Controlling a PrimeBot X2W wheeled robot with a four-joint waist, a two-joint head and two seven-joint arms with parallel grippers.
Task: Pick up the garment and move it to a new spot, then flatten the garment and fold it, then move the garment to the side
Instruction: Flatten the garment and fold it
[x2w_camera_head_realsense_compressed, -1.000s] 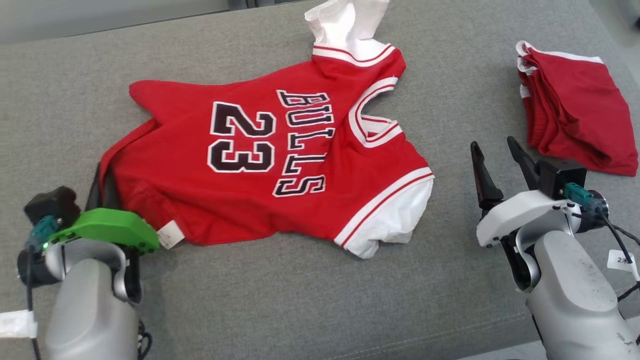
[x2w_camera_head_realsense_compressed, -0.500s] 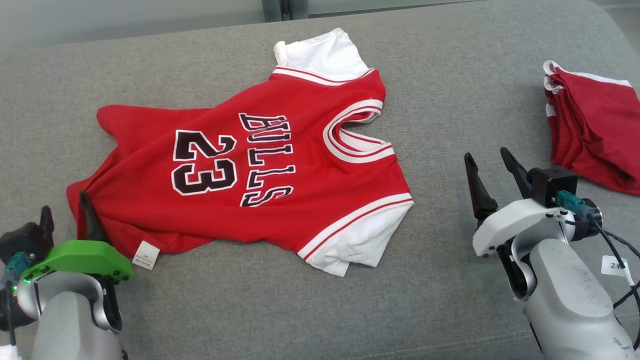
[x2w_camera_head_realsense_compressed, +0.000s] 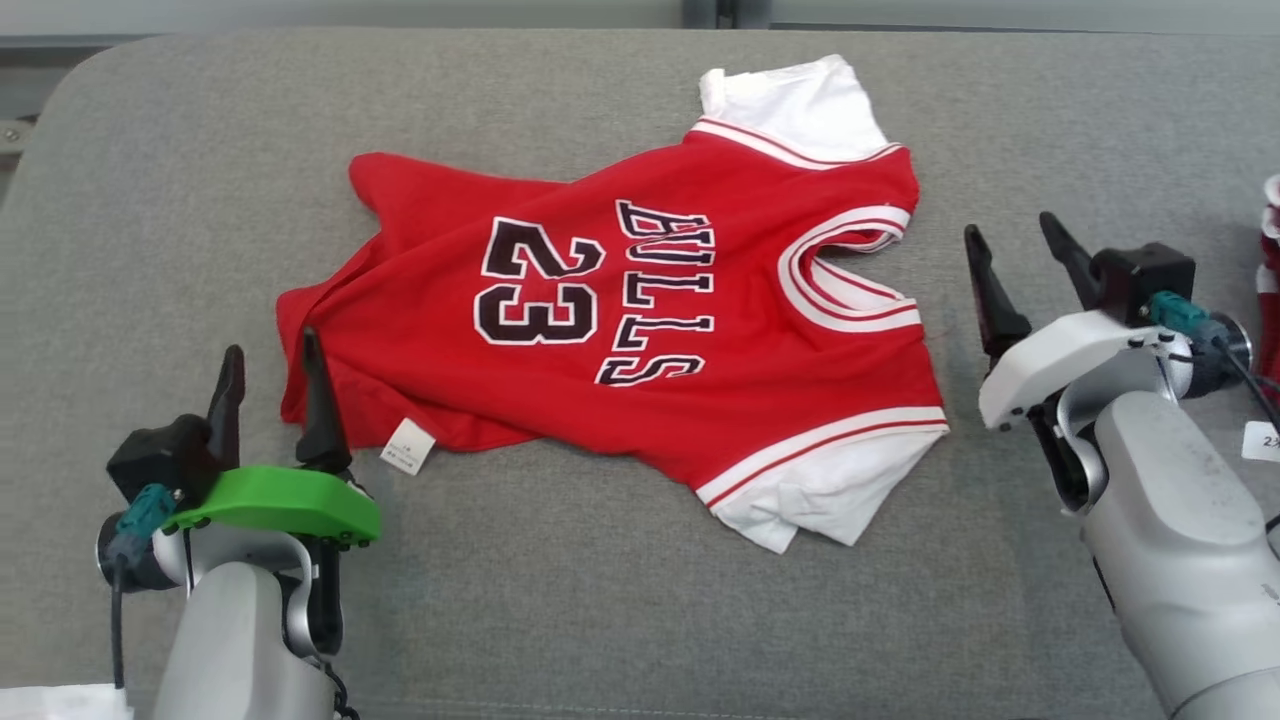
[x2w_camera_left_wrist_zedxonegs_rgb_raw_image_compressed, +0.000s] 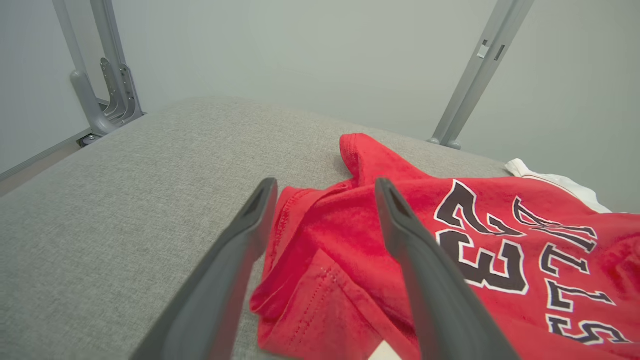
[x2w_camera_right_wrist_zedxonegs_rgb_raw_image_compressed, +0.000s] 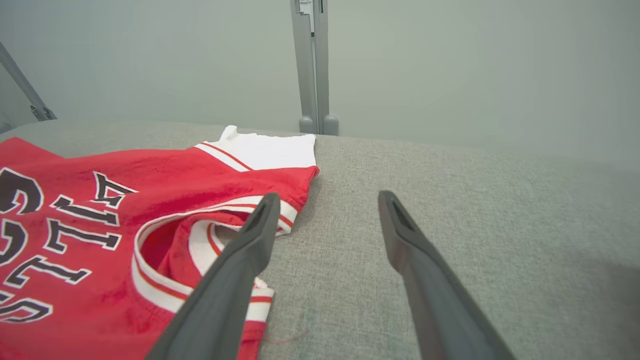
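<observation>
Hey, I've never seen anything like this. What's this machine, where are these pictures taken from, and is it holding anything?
This is a wheeled robot with two arms, each ending in a gripper with two dark fingers. One picture comes from a camera on its head, looking down: the left gripper, under a green cover, sits lower left, the right gripper, under a white cover, at the right. The other two come from cameras on each wrist, looking along that gripper's fingers. On the grey fabric-covered surface lies a red jersey with white sleeves and the lettering BULLS 23, spread out but wrinkled. A second red garment peeks in at the right edge. Nothing is held: both grippers are open, the left by the jersey's hem, the right beside its collar.
</observation>
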